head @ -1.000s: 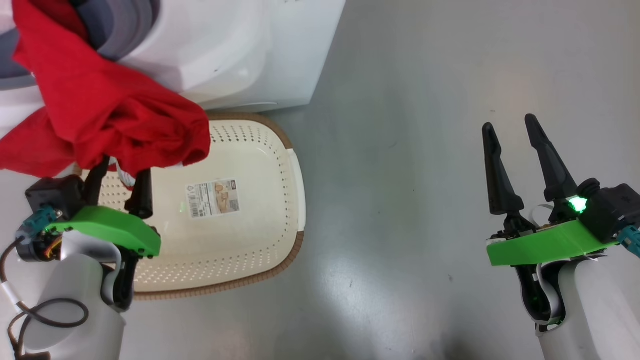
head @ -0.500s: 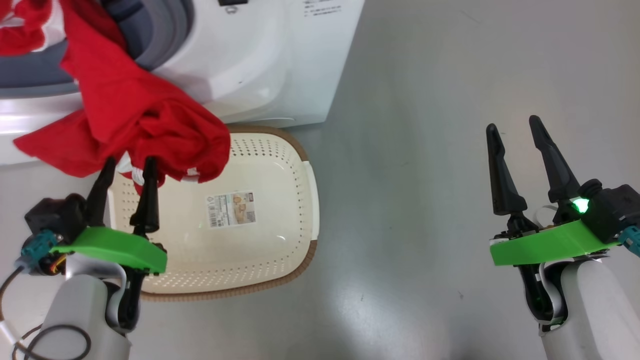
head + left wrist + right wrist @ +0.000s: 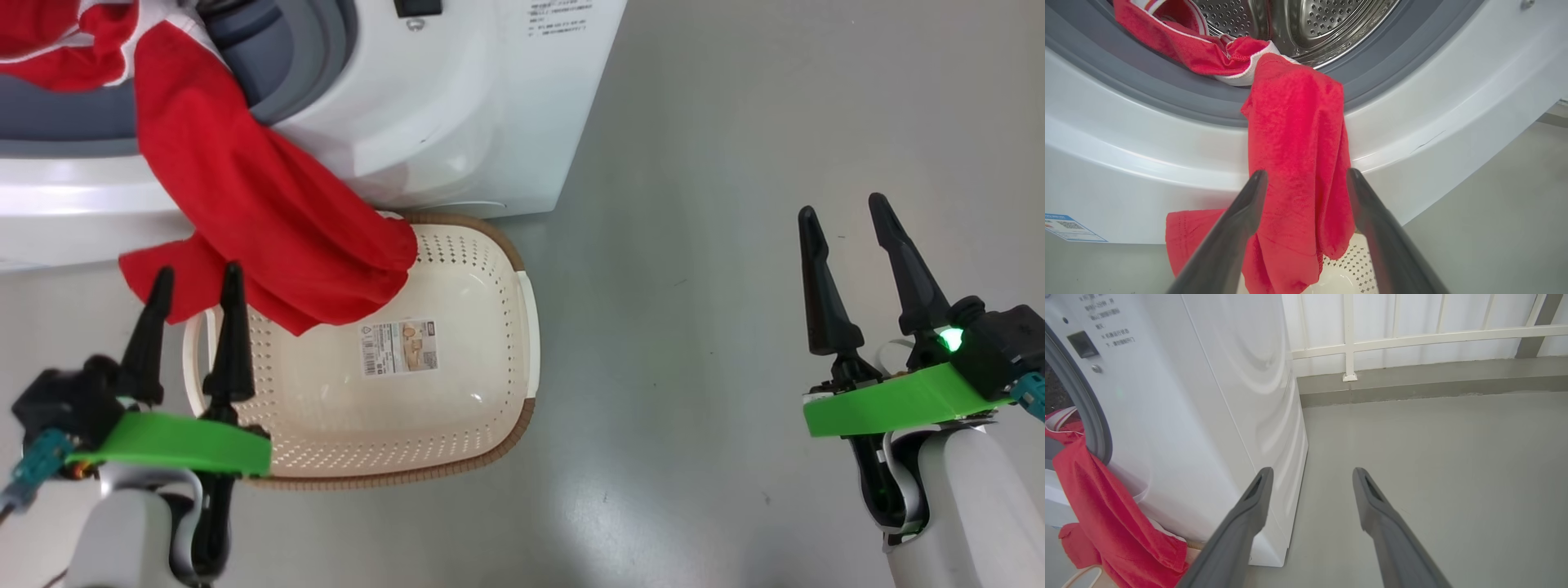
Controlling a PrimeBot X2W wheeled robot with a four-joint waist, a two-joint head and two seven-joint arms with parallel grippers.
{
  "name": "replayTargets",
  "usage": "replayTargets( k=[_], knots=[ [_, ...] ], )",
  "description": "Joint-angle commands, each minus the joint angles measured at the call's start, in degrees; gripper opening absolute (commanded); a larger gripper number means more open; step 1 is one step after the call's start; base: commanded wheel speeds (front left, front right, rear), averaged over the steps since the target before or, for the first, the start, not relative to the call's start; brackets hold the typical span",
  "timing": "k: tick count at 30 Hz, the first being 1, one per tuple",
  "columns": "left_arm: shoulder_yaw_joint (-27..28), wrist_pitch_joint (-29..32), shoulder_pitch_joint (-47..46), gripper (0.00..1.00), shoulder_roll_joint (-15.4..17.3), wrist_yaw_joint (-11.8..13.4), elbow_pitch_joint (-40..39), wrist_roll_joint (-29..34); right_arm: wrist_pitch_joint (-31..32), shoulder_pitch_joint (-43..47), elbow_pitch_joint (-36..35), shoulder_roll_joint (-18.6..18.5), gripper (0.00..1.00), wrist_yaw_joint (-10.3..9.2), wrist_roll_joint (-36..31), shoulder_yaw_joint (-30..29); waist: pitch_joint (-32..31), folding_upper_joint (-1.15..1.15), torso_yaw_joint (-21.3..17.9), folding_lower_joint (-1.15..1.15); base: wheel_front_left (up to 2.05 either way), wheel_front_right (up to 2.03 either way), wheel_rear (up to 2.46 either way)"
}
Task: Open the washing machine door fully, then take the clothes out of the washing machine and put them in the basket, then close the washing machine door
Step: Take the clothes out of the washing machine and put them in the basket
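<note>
Though half out, clothes (image 3: pixel 269 220) over basket (image 3: pixel 498 384)

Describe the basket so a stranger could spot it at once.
Find the big white washing machine; on the grey floor just before it stands the basket. It is cream and perforated, with a brown woven-look rim and a sticker inside; red clothes hang over one corner.

Left end effector (image 3: pixel 198 273) now off clothes (image 3: pixel 269 220)
</note>
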Motion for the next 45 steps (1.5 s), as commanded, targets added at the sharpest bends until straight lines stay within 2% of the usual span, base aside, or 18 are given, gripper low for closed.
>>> replayTargets(
  k=[1,10,24,31,36,45],
  knots=[
    [2.19,-0.27,2.46,1.0,1.12,-0.32,-2.44,0.34,-0.36,1.64,-1.1,-0.06,1.0,0.37,-0.63,1.22,-0.2,0.0,-0.01,0.0,0.0,0.0,0.0],
    [4.28,-0.27,7.81,1.0,0.26,-0.32,-8.81,0.75,-0.36,2.07,-0.9,-0.06,1.0,0.37,-0.6,1.36,-0.81,0.0,-0.3,0.0,0.0,0.0,0.0],
    [3.39,-0.27,6.0,1.0,-0.1,-0.32,-9.25,0.55,-0.36,2.42,-0.86,-0.06,1.0,0.37,-0.41,1.35,-0.82,0.0,-0.04,0.0,0.0,0.0,0.0],
    [0.33,-0.27,-0.7,1.0,1.86,-0.32,-3.51,0.55,-0.36,2.31,-0.84,-0.06,1.0,0.37,-0.4,1.66,-0.45,0.0,-0.25,0.0,0.0,0.0,0.0],
    [-0.16,-0.27,-6.55,1.0,1.88,-0.32,1.52,2.15,-0.36,2.01,-0.92,-0.06,1.0,0.37,-0.18,1.88,0.2,0.0,-0.54,0.0,0.0,0.0,0.0],
    [-0.92,-0.27,-16.08,1.0,2.96,-0.32,15.27,4.59,-0.36,0.93,-1.29,-0.06,1.0,0.37,0.23,2.11,2.32,0.0,-1.14,0.0,0.0,0.0,0.0]
  ],
)
